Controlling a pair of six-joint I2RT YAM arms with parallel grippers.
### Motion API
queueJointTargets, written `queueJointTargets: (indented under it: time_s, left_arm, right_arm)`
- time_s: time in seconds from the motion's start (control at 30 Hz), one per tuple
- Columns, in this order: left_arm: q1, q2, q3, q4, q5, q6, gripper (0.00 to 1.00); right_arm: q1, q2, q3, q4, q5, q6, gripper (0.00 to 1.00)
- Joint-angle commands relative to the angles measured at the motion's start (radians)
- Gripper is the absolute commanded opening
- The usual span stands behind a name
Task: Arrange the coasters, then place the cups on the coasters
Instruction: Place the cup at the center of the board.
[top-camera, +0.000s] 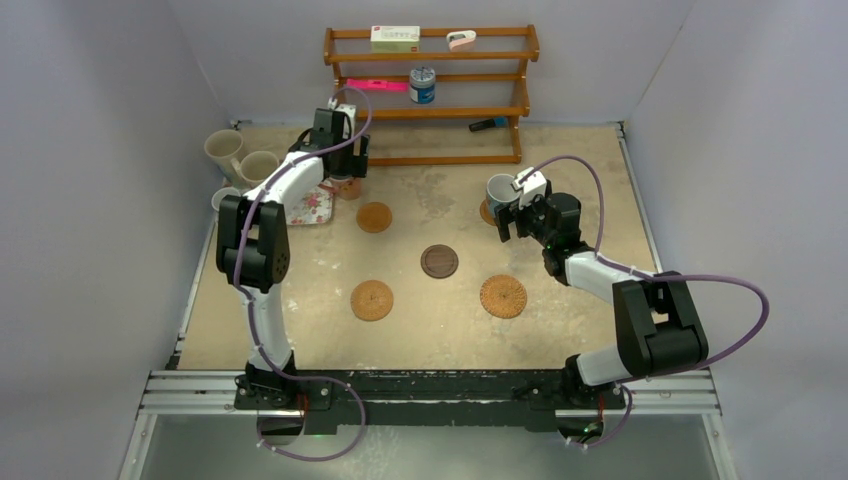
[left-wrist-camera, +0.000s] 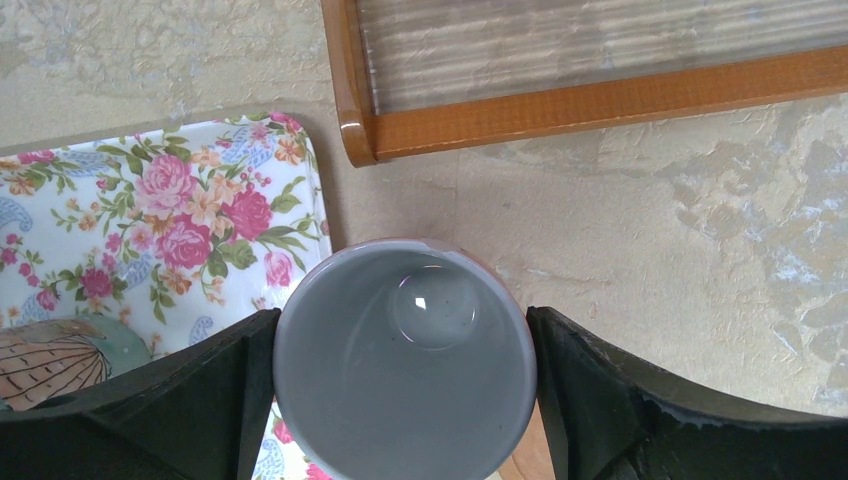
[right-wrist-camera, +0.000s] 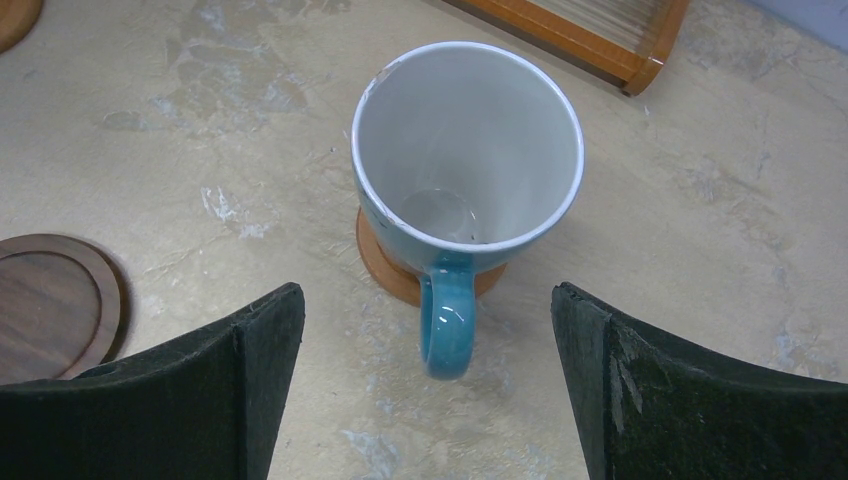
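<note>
Mugs made up most of what was left: two cream mugs (top-camera: 222, 148) and a small pale mug (top-camera: 225, 197) stood unplaced at the table's left edge. Toward the far-left corner, at the floral tray (left-wrist-camera: 300, 150), the left gripper (left-wrist-camera: 403, 340) clasped the orange-brown mug (left-wrist-camera: 400, 390), spread wide with a finger against each side. Four coasters (top-camera: 375, 217) lay bare mid-table. Toward the far right, the blue mug (right-wrist-camera: 465, 160) sat on its coaster (right-wrist-camera: 385, 265), the one pairing done. The right gripper (right-wrist-camera: 425, 290) gaped before it, holding nothing. Print on the rack (top-camera: 430, 112), its box (top-camera: 395, 38) and its tin (top-camera: 422, 85) was too small to read.

Bright, even overhead light — soft shadows, slight glare, sharp focus.
</note>
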Motion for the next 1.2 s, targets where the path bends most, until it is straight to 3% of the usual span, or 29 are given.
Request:
queueJointTargets:
  time_s: [0.0,0.6,1.17]
  left_arm:
    - [-0.005,-0.016,0.029,0.064,0.009,-0.013,0.16]
    - [-0.013,-0.037,0.020,0.076,0.022,0.004,0.80]
    - [-0.014,-0.060,0.003,0.099,0.027,0.007,1.00]
  right_arm:
    - [-0.002,0.006,0.040,0.012,0.011,-0.013,0.94]
    - [-0.002,0.007,0.042,0.008,0.009,-0.013,0.94]
    - [-0.002,0.005,0.043,0.004,0.007,-0.012,0.94]
